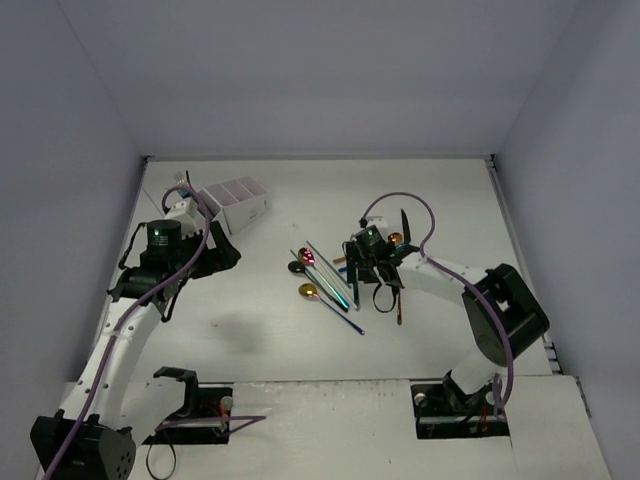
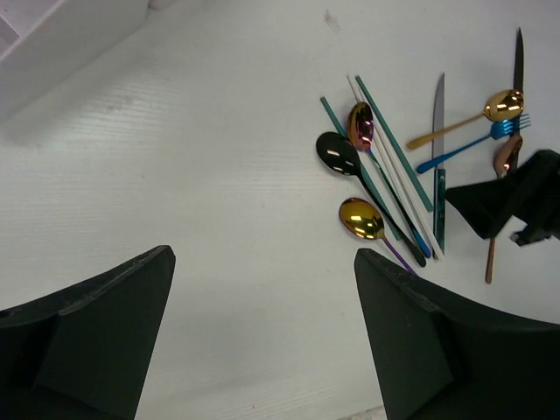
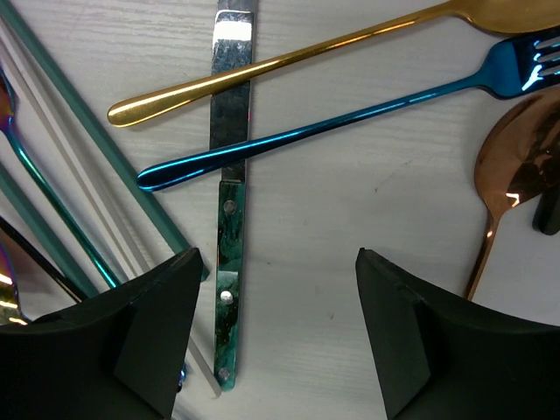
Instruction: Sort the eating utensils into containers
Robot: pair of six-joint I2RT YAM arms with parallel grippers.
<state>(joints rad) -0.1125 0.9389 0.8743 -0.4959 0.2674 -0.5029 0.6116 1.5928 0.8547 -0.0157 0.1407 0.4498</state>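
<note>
The eating utensils (image 1: 335,278) lie in a loose spread at the table's middle. My right gripper (image 3: 278,255) hangs open just above them. A green-handled knife (image 3: 229,262) lies between its jaws, close to the left finger (image 3: 149,332), with no finger touching it. A blue fork (image 3: 350,114) and a gold spoon's handle (image 3: 262,66) cross the knife's blade. A copper spoon (image 3: 516,175) lies to the right. My left gripper (image 2: 262,254) is open and empty over bare table, near the white containers (image 1: 238,205).
In the left wrist view, a black spoon (image 2: 337,153), a pink spoon (image 2: 361,125), a gold spoon (image 2: 360,219) and teal sticks (image 2: 394,144) lie side by side. The walls of the enclosure stand close on the left, back and right.
</note>
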